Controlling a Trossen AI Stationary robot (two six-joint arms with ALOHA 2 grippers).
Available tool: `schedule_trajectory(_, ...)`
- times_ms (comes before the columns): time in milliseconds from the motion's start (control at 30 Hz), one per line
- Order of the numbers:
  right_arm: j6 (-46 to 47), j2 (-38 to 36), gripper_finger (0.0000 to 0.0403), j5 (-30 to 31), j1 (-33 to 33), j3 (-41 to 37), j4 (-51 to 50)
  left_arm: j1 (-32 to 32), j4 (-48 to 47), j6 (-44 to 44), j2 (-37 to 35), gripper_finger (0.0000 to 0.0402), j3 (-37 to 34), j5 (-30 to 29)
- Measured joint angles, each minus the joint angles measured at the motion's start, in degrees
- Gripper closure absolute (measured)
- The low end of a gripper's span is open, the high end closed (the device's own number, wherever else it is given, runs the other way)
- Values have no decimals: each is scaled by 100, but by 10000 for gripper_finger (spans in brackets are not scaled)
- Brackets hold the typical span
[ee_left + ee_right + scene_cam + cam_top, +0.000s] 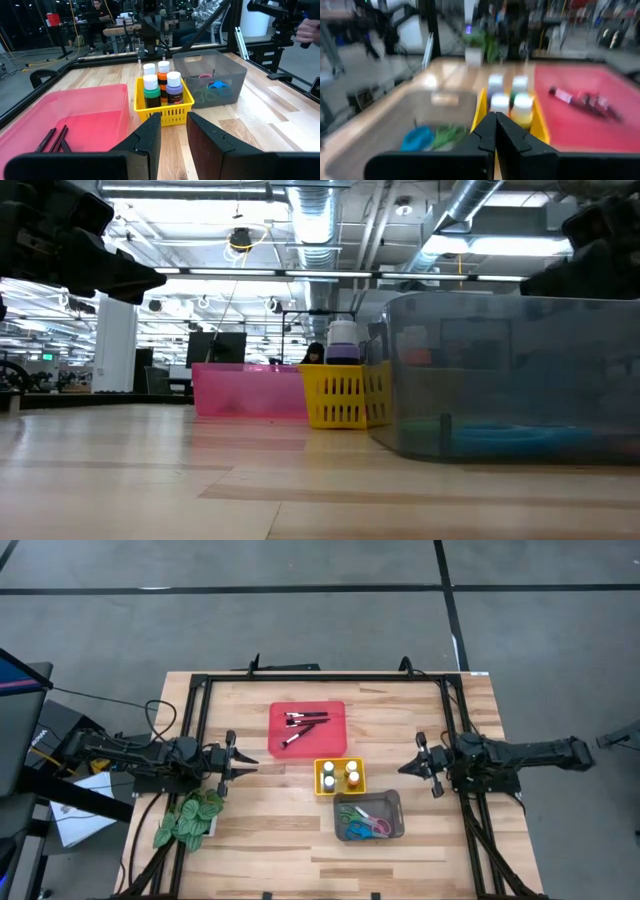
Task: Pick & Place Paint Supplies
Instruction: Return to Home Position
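Everything the job names is lying in a container along the middle of the worktop [260, 840]. The paintbrushes [303, 726] are resting in the red tray [275, 712] at centre, slightly above the middle of the high view. The paint bottles [340, 775] are standing upright in the yellow basket [319, 787] just below it. The scissors [362, 828] are lying in the grey bin [396, 802], lower and a little to the right. No loose supply is showing on the bare wood. The fake plant [190, 818] is sitting at the lower left, near the worktop's edge.

The left arm [130, 752] is reaching in from the left of the high view, and its jaws are hanging above the wood, left of the basket and well apart from it. They are standing slightly spread with nothing between them, as the left wrist view shows. The right arm [530, 752] is mirroring it from the right. Its jaws are hanging right of the basket and are pressed together, holding nothing.

Judging by the filled containers and the empty jaws, the sorting is looking complete, and the step in hand is probably the arms settling into their resting pose. The next move is likely calling for little: each arm folding away from the containers, keeping high enough not to clip the basket or the bin. The scissors are bunching together, so I cannot tell how many are lying there.
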Motion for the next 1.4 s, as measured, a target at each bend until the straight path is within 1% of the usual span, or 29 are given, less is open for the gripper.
schedule_trajectory(67,28,-409,403,56,-24,-2,-49,-2,-2,0,0,316,0,0)
schedule_trajectory(233,33,-1107,403,43,104,-4,-41,-4,17,0,0,316,0,-4)
schedule_trajectory(467,114,-1097,403,40,114,-4,177,-4,85,0,28,316,0,-6)
schedule_trajectory(667,805,-1042,403,41,16,-4,50,-7,103,0,28,316,0,-9)
schedule_trajectory(800,1093,-1035,403,39,15,-7,17,-7,103,0,28,316,0,-24)
schedule_trajectory(1400,1110,-1034,403,39,18,-9,-12,-7,129,0,28,316,0,-17)
